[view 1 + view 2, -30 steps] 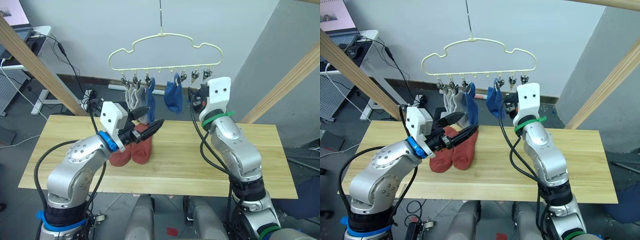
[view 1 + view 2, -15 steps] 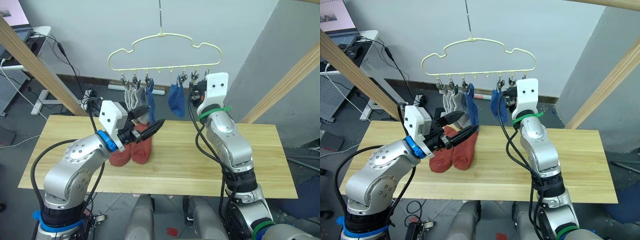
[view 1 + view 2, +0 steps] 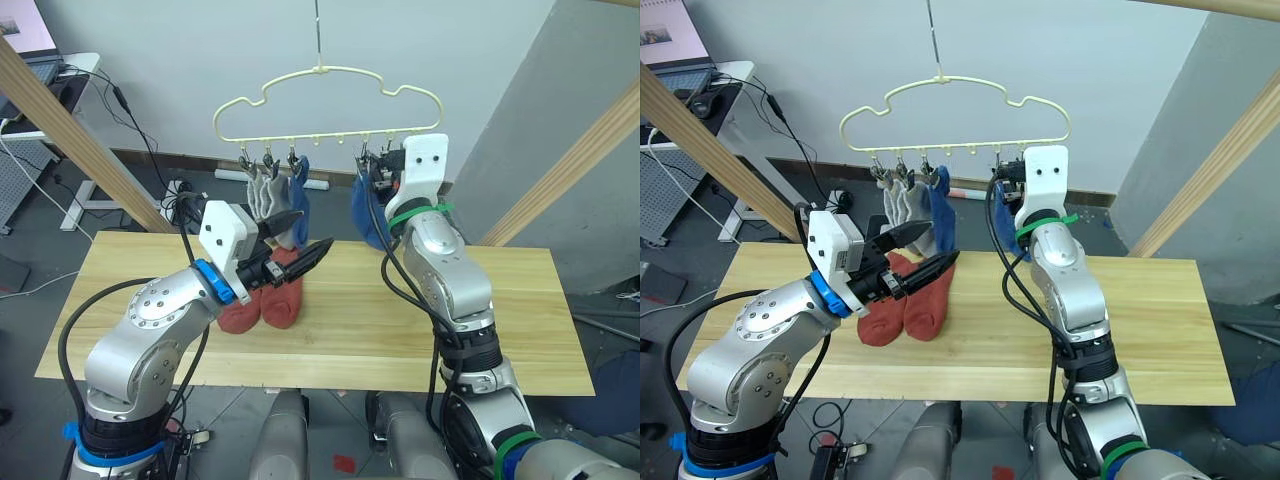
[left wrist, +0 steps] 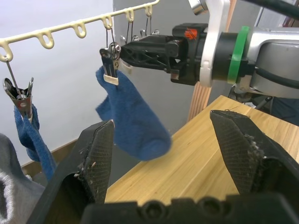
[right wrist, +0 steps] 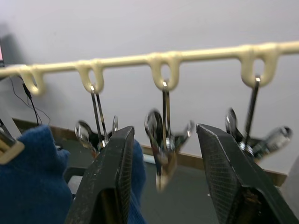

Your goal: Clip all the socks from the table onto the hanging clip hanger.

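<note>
— Socks of soft fabric: where are they?
— Two rust-red ones (image 3: 262,300) lie on the light plank table (image 3: 520,300); grey pair (image 3: 264,195) and two blue (image 4: 133,123) hang from the pale yellow cloud-shaped clip hanger (image 3: 325,100).
— Grippers?
— Left gripper (image 3: 300,240) spread wide, empty, above the red socks. Right gripper (image 5: 163,154) raised at the metal clips (image 5: 164,135), fingers parted, gripping nothing.

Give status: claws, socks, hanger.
Left claw open, empty, over table. Right claw open at clip hanger. Two grey socks, two blue socks clipped. Two red socks on table. Nothing in the way.
</note>
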Motion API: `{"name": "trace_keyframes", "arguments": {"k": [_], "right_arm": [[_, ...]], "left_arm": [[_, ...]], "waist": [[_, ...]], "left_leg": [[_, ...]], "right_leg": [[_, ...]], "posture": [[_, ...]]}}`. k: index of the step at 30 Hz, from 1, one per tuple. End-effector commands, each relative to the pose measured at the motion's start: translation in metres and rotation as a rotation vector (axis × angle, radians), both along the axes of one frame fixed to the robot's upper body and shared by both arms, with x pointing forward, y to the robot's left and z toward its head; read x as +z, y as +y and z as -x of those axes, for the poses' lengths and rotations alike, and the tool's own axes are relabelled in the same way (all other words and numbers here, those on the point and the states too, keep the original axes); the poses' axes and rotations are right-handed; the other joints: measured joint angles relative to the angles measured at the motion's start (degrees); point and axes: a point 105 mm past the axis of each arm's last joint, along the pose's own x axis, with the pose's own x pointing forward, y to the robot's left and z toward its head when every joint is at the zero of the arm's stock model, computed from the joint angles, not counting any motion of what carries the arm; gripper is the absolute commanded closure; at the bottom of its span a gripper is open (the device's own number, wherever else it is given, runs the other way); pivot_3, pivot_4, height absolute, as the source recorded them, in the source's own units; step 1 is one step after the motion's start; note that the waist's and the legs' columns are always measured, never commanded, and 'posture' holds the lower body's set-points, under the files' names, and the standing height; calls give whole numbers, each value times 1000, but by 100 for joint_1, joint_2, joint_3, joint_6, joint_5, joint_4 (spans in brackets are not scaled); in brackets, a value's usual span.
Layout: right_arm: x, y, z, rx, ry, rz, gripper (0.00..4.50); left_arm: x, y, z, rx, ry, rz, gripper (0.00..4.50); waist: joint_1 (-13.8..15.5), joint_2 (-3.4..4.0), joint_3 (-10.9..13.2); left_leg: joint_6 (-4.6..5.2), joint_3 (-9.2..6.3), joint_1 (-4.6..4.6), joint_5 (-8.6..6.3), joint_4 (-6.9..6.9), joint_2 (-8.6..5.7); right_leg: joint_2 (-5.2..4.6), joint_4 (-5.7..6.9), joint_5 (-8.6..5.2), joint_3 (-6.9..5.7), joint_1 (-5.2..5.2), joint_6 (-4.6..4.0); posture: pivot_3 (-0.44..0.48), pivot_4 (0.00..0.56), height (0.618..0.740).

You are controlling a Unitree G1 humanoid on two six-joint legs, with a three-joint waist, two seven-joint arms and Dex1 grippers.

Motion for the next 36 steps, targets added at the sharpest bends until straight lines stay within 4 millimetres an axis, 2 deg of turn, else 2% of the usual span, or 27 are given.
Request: {"name": "trace_keyframes", "arguments": {"k": [1, 17, 29, 32, 35, 36], "right_arm": [[17, 7, 5, 20, -63, -22, 2309], [20, 22, 4, 97, -56, -80, 2309], [19, 20, 1, 97, -53, -72, 2309], [18, 21, 1, 100, -48, -81, 2891], [18, 21, 1, 101, -46, -82, 3882], [17, 20, 2, 101, -46, -82, 4073]], "left_arm": [[9, -5, 7, -22, -46, -4, 866], [6, -4, 7, -17, -43, -7, 866], [5, -5, 8, -11, -46, -11, 866], [6, -5, 8, -13, -47, -12, 866], [6, -4, 7, -12, -46, -11, 866], [5, -5, 7, -12, -45, -11, 866]], "waist": [[1, 0, 0], [5, 1, 0], [16, 1, 0], [16, 1, 0], [16, 1, 0], [16, 0, 0]], "left_leg": [[0, 0, 0, 0, -1, 0], [0, 0, 0, 0, -1, 0], [0, 0, 0, 0, -1, 0], [0, 0, 0, 0, -1, 0], [0, -1, 0, 0, -1, 0], [0, 0, 0, 0, -1, 0]], "right_leg": [[0, 0, 0, 0, 0, 0], [0, 0, 0, 0, 0, 0], [-1, 0, 0, -1, 0, -1], [-1, 0, 0, -1, 0, -1], [-1, 0, 0, -1, 0, 0], [-1, 0, 0, -1, 0, -1]], "posture": [[241, 315, 740], [252, 313, 740], [257, 310, 740], [257, 310, 740], [257, 310, 740], [257, 308, 740]]}}
